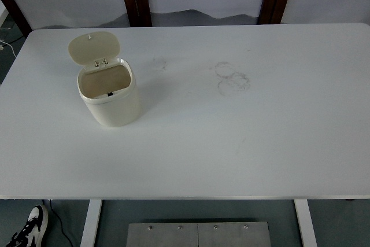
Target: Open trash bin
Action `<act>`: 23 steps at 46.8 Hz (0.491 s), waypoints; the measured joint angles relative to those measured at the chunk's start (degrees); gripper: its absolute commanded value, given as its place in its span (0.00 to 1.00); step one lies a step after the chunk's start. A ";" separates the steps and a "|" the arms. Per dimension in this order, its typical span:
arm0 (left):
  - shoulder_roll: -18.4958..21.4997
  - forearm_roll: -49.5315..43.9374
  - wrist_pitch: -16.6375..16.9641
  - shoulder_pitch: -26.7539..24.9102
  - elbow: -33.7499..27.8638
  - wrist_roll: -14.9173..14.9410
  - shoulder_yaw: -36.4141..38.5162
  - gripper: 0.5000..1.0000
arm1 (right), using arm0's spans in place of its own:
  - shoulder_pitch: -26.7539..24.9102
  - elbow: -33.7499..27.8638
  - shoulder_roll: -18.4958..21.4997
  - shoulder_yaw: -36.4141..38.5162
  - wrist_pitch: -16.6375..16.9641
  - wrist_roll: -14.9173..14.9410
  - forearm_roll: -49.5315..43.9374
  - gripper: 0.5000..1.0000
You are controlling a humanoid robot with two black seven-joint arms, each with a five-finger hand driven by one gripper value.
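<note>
No writing, label or number can be read anywhere: the cream trash bin [110, 93] and the white table [231, 143] carry no legible print.

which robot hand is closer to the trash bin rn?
Neither can be judged: no robot hand is in view. The trash bin stands alone on the table's left part, lid already open.

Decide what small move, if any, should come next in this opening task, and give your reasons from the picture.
Probably none beyond keeping clear: the trash bin stands upright at the table's left side with its lid already swung up and back on its hinge, the inside showing. No robot hand is in view, so the job looks done; I would leave the bin untouched.
</note>
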 measured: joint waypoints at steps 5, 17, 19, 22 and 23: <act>-0.16 -0.01 -1.23 3.30 1.72 -2.67 -0.68 1.00 | -0.01 0.00 0.00 0.00 0.00 0.02 -0.03 0.99; -2.28 -1.38 -1.21 8.20 4.08 -3.80 -1.04 1.00 | -0.01 0.00 0.00 0.00 0.00 0.02 -0.04 0.99; -2.77 -2.23 -1.21 8.81 4.24 -3.80 -1.05 1.00 | 0.00 0.00 0.00 0.00 0.00 0.02 -0.03 0.99; -3.10 -3.42 -1.15 9.58 4.34 -3.80 -1.05 1.00 | -0.01 0.00 0.00 0.00 0.00 0.01 -0.02 0.99; -3.16 -3.67 -1.13 9.85 4.40 -3.80 -1.05 1.00 | -0.01 0.00 0.00 0.00 0.00 0.01 -0.01 0.99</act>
